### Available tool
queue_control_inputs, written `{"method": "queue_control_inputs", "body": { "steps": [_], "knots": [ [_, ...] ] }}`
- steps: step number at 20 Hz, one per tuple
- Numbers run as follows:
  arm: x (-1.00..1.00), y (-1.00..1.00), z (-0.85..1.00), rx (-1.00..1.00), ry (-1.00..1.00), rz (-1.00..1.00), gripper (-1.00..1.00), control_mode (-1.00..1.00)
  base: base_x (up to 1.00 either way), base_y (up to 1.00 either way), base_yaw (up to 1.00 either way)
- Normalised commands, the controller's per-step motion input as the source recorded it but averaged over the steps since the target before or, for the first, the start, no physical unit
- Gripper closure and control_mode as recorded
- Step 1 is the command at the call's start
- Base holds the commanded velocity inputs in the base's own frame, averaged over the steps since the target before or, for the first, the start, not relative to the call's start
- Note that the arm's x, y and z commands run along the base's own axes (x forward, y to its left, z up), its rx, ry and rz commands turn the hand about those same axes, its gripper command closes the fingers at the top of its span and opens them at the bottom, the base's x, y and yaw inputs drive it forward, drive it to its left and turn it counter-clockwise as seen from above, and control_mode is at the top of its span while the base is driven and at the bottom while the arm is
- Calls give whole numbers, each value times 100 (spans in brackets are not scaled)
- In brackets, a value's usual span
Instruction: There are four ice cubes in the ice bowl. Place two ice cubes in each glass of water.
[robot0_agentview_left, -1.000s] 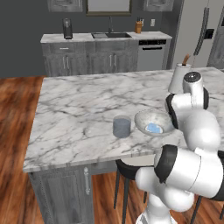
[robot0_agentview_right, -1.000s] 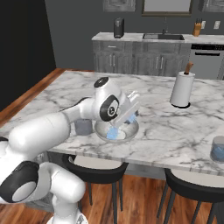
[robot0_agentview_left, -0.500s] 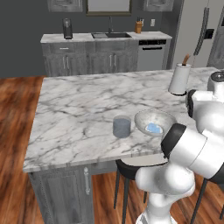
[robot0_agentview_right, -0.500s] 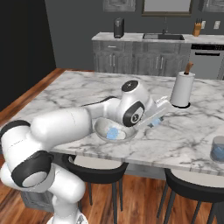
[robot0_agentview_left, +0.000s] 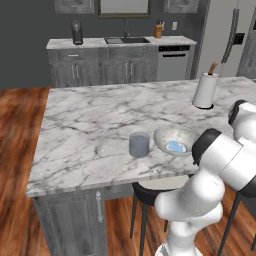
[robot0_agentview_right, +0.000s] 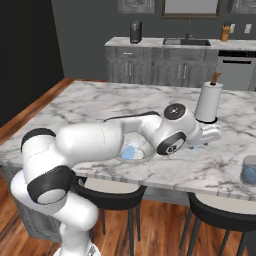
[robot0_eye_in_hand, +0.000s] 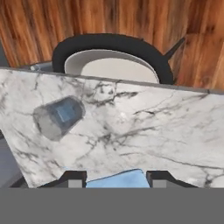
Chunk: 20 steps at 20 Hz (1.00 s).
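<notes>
Hand view: ice cube (robot0_eye_in_hand: 117, 179) half cut off between fingertips (robot0_eye_in_hand: 73, 177).

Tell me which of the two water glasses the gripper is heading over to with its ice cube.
The glass near the island's right end, by the counter edge. The gripper, carrying an ice cube, faces it; the other glass stands left of the ice bowl.

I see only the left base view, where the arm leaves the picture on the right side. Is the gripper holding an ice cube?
Observer: Yes. In the hand view a light blue ice cube sits between the fingertips of the gripper.
Operator: Where is the gripper?
Observer: In the right base view it is over the counter, to the right of the ice bowl.
Operator: Is there another glass?
Observer: Yes. A second glass of water stands near the counter's right front edge, apart from the gripper.
</notes>
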Motion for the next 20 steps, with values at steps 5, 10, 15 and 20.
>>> {"method": "queue_control_inputs", "body": {
  "steps": [5, 10, 15, 20],
  "knots": [
    [0, -53, 4, 16, -4, -23, 100, -100, 0, 0, 0],
    [0, -42, 27, 9, 0, -25, 100, -100, 0, 0, 0],
    [0, -40, 16, 8, -10, -28, 100, -100, 0, 0, 0],
    [0, -20, -24, 3, -4, -25, 100, -100, 0, 0, 0]
  ]
}}
